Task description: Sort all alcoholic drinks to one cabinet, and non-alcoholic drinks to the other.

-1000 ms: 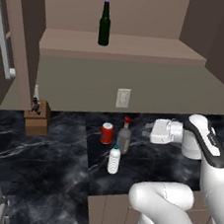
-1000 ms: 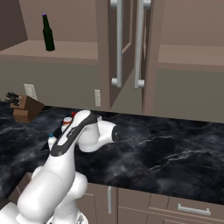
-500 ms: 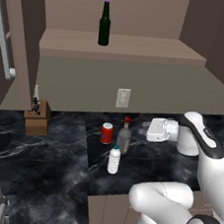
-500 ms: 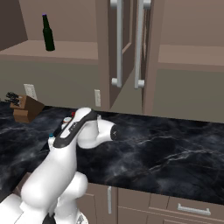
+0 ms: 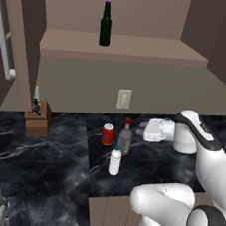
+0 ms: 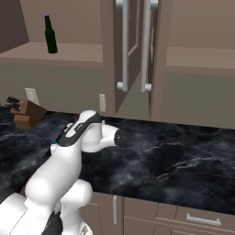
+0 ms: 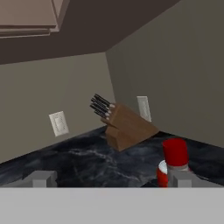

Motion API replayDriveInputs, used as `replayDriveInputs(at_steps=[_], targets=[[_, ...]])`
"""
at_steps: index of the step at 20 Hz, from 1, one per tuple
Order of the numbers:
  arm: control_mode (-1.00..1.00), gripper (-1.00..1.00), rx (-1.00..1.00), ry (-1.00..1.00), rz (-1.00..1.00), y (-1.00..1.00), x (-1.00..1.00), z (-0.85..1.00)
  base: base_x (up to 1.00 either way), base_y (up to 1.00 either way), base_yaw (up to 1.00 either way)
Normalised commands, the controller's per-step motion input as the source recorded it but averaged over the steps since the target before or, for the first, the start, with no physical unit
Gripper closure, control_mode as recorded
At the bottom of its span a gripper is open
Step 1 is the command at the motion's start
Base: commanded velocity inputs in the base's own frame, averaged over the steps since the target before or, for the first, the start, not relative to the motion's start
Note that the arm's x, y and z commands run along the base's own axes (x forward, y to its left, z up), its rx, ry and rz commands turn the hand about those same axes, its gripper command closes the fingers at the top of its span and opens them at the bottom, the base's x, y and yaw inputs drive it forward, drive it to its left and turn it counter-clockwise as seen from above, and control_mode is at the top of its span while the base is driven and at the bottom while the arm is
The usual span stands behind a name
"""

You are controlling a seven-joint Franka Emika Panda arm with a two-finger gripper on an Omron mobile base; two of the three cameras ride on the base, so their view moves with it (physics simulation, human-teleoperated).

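Your gripper (image 7: 111,179) has its fingers (image 7: 40,178) spread fully apart, and nothing sits between them or touches them. Just ahead of the right fingertip stands the clear bottle's red cap (image 7: 175,153), with the red can (image 7: 162,173) low beside it (partly hidden). Farther ahead you see the knife block (image 7: 127,126). The green bottle (image 5: 106,24) stands up on the open cabinet shelf (image 5: 143,46), well above the fingers; the small white bottle (image 5: 114,161) rests on the counter (image 5: 52,177).

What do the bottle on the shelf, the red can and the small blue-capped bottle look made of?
Green bottle: likely glass, dark and glossy. Red can: probably metal, painted body with a silvery top. Blue-capped bottle: seemingly plastic, pale and ribbed.
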Motion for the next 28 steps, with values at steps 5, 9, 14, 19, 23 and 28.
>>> replayDriveInputs(at_steps=[5, 9, 14, 19, 23, 28], targets=[[-1.00, -1.00, 0.01, 0.02, 0.01, 0.01, 0.21, -0.08, 0.00, 0.00, 0.00], [-1.00, -1.00, 0.01, 0.02, 0.01, 0.00, 0.19, -0.13, 0.00, 0.00, 0.00], [-1.00, -1.00, 0.00, 0.04, 0.01, 0.00, 0.12, -0.24, 0.00, 0.00, 0.00], [-1.00, -1.00, 0.01, 0.03, 0.02, 0.00, 0.10, -0.24, 0.00, 0.00, 0.00], [-1.00, -1.00, 0.01, 0.00, 0.01, 0.00, 0.11, -0.12, 0.00, 0.00, 0.00], [-1.00, -1.00, 0.02, 0.00, 0.01, 0.00, 0.12, -0.07, 0.00, 0.00, 0.00]])
